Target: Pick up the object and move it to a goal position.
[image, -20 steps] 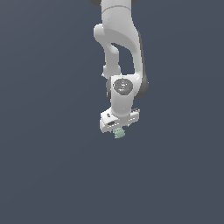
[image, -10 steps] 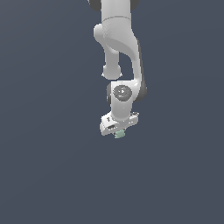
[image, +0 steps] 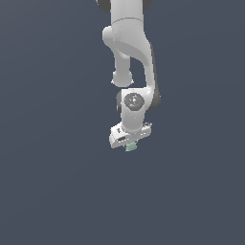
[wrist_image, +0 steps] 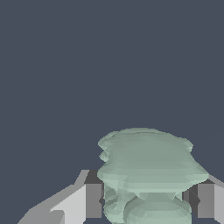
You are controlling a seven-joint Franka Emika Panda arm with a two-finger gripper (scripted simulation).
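Observation:
The object (image: 130, 148) is a tiny pale mint-green ridged lump held under the white arm's hand in the exterior view. My gripper (image: 130, 145) is shut on it, clear above the dark grey ground. In the wrist view the object (wrist_image: 146, 166) fills the space between my two fingers (wrist_image: 89, 200), which press on its sides. Its lower part is hidden by the frame edge. No goal marker shows in either view.
The white arm (image: 129, 57) hangs down from the top of the exterior view. Plain dark grey ground (image: 57, 191) lies all around, with no other objects in view.
The arm has kept the object at about the same spot in the exterior view, at about the same height. The grip on the object has held.

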